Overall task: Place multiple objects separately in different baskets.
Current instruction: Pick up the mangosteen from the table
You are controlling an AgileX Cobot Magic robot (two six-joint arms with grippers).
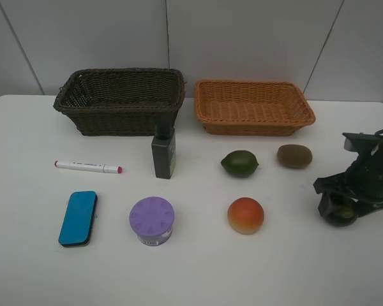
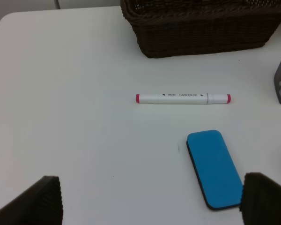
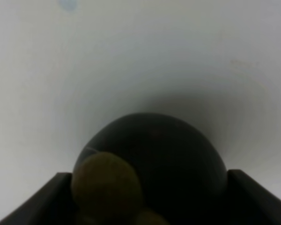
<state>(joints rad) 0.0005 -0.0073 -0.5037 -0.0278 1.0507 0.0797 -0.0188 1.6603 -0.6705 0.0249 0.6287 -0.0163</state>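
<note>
The white table [image 1: 25, 268] is spread under me. At its far side stand the dark brown basket [image 1: 119, 102] on the left and, just right of it, the shallower light orange basket [image 1: 254, 107]. My right gripper [image 1: 339, 207] is down at the table's right edge, its jaws drawn in against both sides of the dark mangosteen [image 3: 159, 154], which sits on the table. My left gripper [image 2: 154, 199] hangs over the near left with its jaws spread wide and nothing between them.

The blue eraser [image 1: 78, 218] lies near left, and the purple-lidded jar [image 1: 152, 219] stands to its right. The dark green bottle [image 1: 164, 152] stands upright just in front of the dark basket. The orange-red peach [image 1: 246, 215] is right of the jar. The green lime [image 1: 239, 163] and brown kiwi [image 1: 294, 156] lie farther back, before the orange basket. The white marker [image 1: 88, 167] lies left of the bottle.
</note>
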